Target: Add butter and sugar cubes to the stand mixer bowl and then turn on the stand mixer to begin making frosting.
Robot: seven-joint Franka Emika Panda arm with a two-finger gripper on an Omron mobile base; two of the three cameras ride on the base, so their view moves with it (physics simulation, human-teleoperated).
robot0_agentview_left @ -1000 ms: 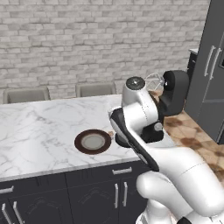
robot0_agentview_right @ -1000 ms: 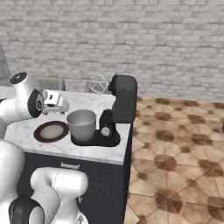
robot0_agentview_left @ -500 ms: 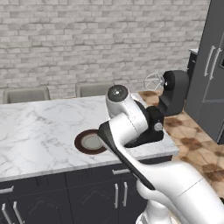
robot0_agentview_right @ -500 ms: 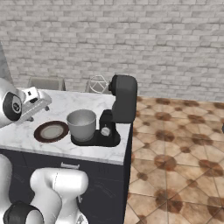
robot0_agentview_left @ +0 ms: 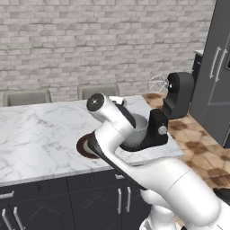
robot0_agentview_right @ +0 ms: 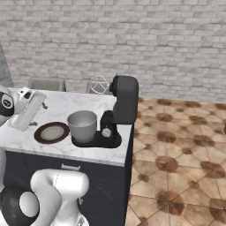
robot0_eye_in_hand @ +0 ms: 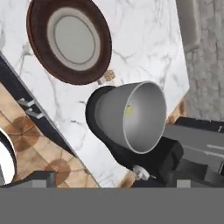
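The arm is formed of glossy white rounded shells, joined by black bands, with a dark round joint cap.

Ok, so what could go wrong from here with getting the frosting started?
A small tan sugar cube lies on the counter in the narrow gap between the plate and the bowl. Reaching for it could nudge either one, or it may get left out. The mixer head looks tilted up, its whisk clear of the bowl, so switching on now probably wouldn't beat the butter inside.
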